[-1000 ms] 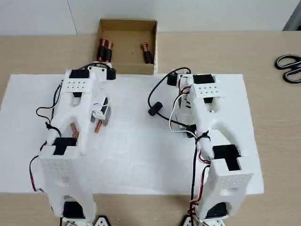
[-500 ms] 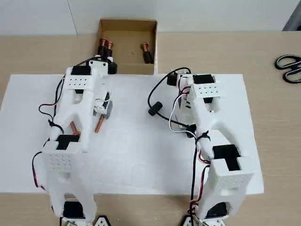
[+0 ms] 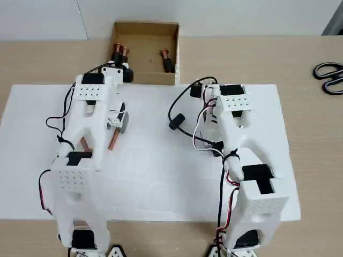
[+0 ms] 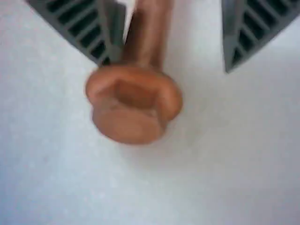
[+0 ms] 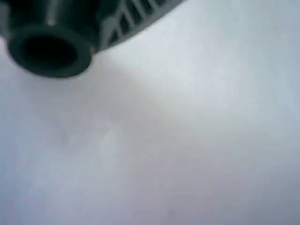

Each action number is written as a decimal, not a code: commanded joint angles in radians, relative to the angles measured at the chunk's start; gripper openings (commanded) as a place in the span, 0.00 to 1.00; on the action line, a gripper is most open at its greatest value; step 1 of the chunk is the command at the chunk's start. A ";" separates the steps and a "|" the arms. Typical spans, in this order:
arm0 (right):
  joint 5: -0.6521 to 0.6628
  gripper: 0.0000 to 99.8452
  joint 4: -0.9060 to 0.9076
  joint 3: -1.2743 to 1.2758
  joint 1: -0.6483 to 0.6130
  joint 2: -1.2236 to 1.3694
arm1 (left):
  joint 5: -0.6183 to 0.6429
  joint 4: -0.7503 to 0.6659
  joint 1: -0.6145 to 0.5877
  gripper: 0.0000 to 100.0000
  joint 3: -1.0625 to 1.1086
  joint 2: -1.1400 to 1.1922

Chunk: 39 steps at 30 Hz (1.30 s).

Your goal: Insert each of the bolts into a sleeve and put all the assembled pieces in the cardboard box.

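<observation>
Now, close on the bolt squarely rather than quickly. Lying flat on the white sheet, toward its left edge and short of the cardboard box at the table's far edge; flanged head turned back toward the wrist, shank running out between the left gripper's fingers. Spread well apart at present — touching the shank on one side, clear of it on the other. So shift sideways a touch to centre the shank before squeezing, or expect a roll across the sheet under a one-sided push. Grip on the shank just behind the head, low enough to catch it, without pressing into the sheet. Leave most of the far end free, as needed for entering the sleeve. Seen close under the right arm's wrist, open mouth showing; impossible to tell whether clamped there. After lifting, bring shank and mouth onto one line before pushing — no forcing at an angle. Mind the second bolt lying just beside the left arm on the same sheet: avoid sweeping it. Judging by three assembled pieces in the box, probably past halfway, with two bolts to go.
</observation>
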 commanded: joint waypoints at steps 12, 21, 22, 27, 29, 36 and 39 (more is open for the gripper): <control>0.003 0.01 0.001 -0.035 0.005 -0.008 | 0.037 0.023 0.046 0.01 -0.054 0.014; 0.011 0.01 0.005 -0.038 0.005 -0.016 | 0.038 0.206 0.060 0.01 -0.323 0.014; 0.011 0.01 0.005 -0.038 0.005 -0.016 | 0.044 0.206 0.060 0.01 -0.334 0.014; 0.011 0.00 0.021 -0.041 0.005 -0.019 | 0.064 0.206 0.060 0.01 -0.306 -0.068; 0.011 0.00 0.059 -0.066 0.005 -0.038 | 0.060 0.206 0.058 0.01 -0.277 -0.129; 0.011 0.00 0.150 -0.140 -0.001 -0.236 | 0.000 0.206 0.046 0.01 -0.096 -0.379; 0.012 0.00 0.176 -0.138 -0.004 -0.355 | 0.000 0.206 0.046 0.01 -0.005 -0.519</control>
